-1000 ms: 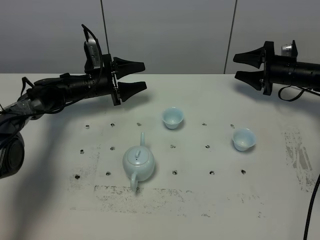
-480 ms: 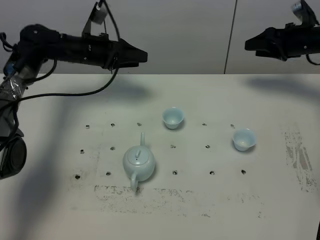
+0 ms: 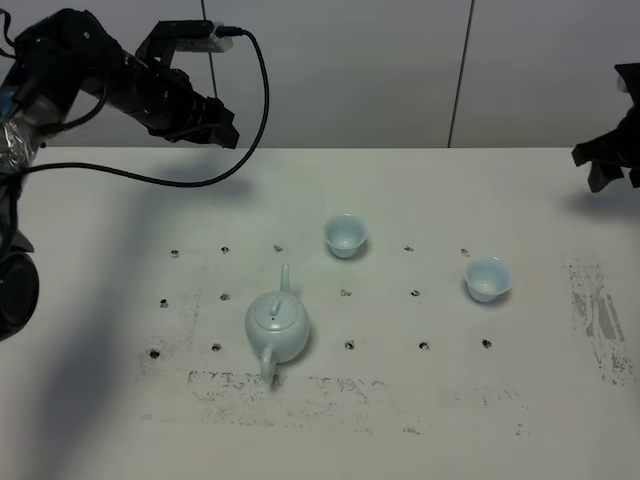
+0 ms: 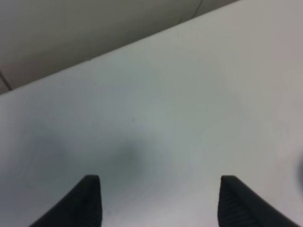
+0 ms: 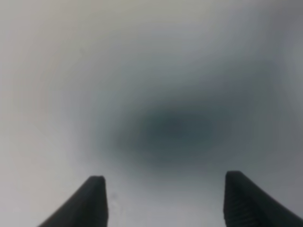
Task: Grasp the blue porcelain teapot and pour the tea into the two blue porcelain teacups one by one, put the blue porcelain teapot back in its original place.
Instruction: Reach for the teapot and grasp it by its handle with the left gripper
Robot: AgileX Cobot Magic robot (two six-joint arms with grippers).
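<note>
The blue porcelain teapot [image 3: 277, 326] stands on the white table [image 3: 400, 420] left of centre, lid on, with its spout toward the front and its handle toward the back. One blue porcelain teacup [image 3: 345, 235] sits behind it near the middle; the other teacup [image 3: 487, 278] sits to the right. My left gripper [image 3: 220, 130] hangs high over the table's far left, far from the teapot; in the left wrist view its tips [image 4: 161, 198] stand wide apart with nothing between them. My right gripper [image 3: 600, 168] is at the right edge, open and empty over bare table [image 5: 165, 198].
Small dark holes [image 3: 349, 345] dot the table in rows around the teapot and cups. Scuffed grey patches [image 3: 600, 320] mark the right side and the front. A grey panelled wall [image 3: 400, 70] rises behind the table's far edge.
The left arm has lifted and drawn back toward the far left. The right arm has pulled away to the right edge. The teapot and both cups have not moved.
</note>
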